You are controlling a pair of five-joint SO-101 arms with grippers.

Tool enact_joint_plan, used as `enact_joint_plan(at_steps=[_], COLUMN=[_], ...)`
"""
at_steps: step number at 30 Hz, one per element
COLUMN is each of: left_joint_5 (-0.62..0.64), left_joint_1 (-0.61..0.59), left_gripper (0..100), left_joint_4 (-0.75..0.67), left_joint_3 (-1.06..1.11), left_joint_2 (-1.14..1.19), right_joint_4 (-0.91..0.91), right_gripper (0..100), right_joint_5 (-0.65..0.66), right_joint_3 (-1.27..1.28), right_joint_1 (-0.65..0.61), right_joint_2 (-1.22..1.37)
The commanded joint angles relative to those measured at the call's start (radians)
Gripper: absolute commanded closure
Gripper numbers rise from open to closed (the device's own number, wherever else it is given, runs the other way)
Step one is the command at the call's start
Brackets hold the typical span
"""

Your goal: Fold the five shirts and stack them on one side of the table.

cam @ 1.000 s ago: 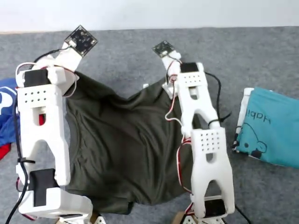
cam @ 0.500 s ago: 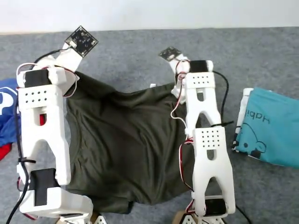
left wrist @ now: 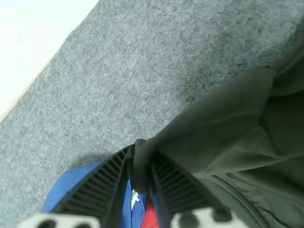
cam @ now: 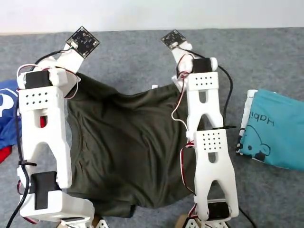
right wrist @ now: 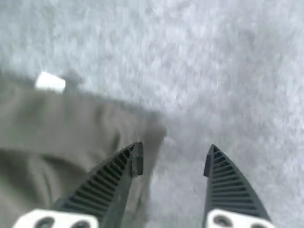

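Note:
A dark olive shirt (cam: 128,147) lies crumpled on the grey table between the two arms. My left gripper (left wrist: 141,164) is shut on a fold of the olive shirt's (left wrist: 228,128) edge at the far left corner of the cloth. My right gripper (right wrist: 172,159) stands open just past the far right edge of the olive shirt (right wrist: 61,123), one finger over the cloth and the other over bare table. A folded teal shirt (cam: 273,128) rests at the right side. A blue and red shirt (cam: 5,118) lies at the left edge, behind the left arm.
The grey felt table (cam: 128,52) runs bare along the far side up to a pale wall. A small white tag (right wrist: 50,81) sticks out at the olive shirt's far edge. Blue and red cloth (left wrist: 137,209) shows under my left gripper.
The right arm has swung to the right and stretched farther away. Its gripper is still open at the shirt's far right edge. The left arm has kept still.

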Motion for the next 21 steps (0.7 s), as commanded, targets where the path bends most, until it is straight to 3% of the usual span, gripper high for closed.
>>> enact_joint_plan(at_steps=[1,14,19,21], left_joint_5=[0.012,0.012,0.011,0.011], left_joint_1=[0.008,0.006,0.006,0.006], left_gripper=[100,100,100,100], left_joint_4=[-0.017,-0.023,-0.025,-0.025], left_joint_3=[-0.004,0.022,0.033,0.033], left_joint_2=[-0.014,-0.012,-0.008,-0.006], right_joint_4=[-0.108,-0.272,-0.308,-0.297], right_gripper=[77.5,80.1,99.3,97.9], right_joint_5=[-0.038,-0.031,0.17,0.207], right_joint_3=[0.064,0.308,0.308,0.307], right_joint_1=[-0.018,-0.024,-0.035,-0.035], right_joint_2=[-0.015,-0.007,0.019,0.015])
